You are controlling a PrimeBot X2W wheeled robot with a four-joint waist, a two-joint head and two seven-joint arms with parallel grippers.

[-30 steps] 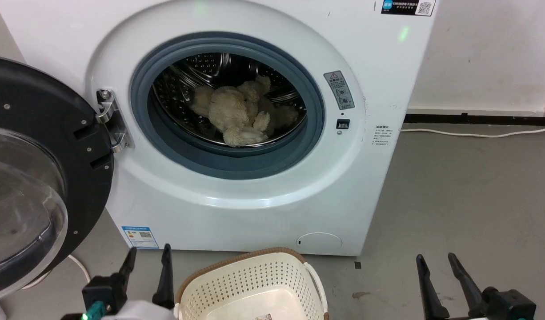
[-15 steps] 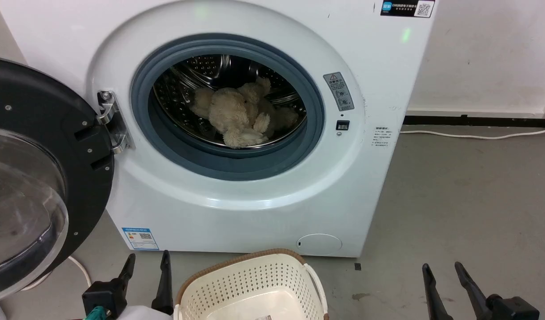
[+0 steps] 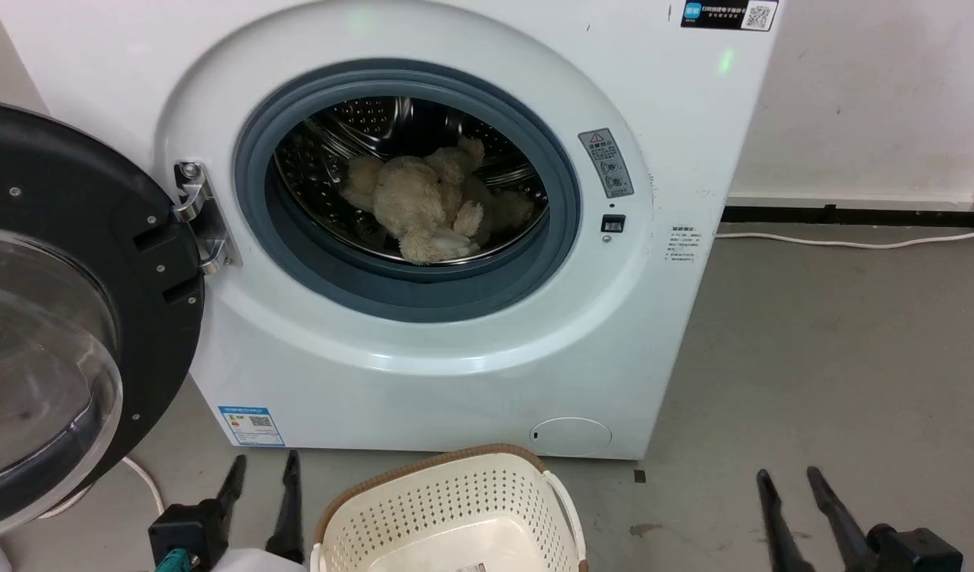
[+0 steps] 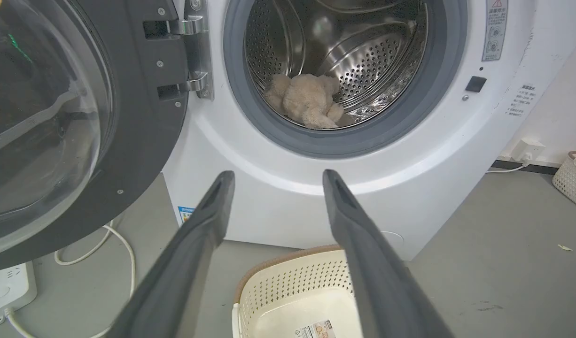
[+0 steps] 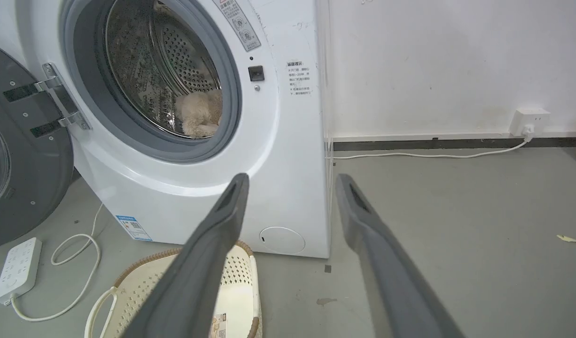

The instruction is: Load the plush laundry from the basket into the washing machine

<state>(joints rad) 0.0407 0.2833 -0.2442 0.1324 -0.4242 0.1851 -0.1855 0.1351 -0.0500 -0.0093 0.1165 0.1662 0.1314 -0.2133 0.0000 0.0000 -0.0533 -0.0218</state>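
Note:
The beige plush laundry (image 3: 427,208) lies inside the steel drum of the white washing machine (image 3: 471,373), whose round black-framed door (image 3: 66,310) hangs wide open to the left. The same plush laundry (image 4: 307,101) (image 5: 201,117) rests on the drum's bottom. On the floor before the machine stands the cream basket (image 3: 455,516) (image 4: 292,300) (image 5: 175,291), nothing in it but a label on its bottom. My left gripper (image 3: 264,469) (image 4: 274,176) is open, left of the basket. Over at the right, above bare floor, my right gripper (image 3: 789,477) (image 5: 290,178) is open too.
A white power strip (image 5: 18,270) with a looping cable (image 5: 76,263) lies on the grey floor under the open door. Another cable (image 3: 852,238) runs along the wall to a socket (image 5: 530,119). A second pale basket (image 4: 572,178) stands far right by the wall.
Both grippers have sunk a little lower in the head view, and their fingers have drawn slightly closer together. The plush, the basket and the door have stayed put.

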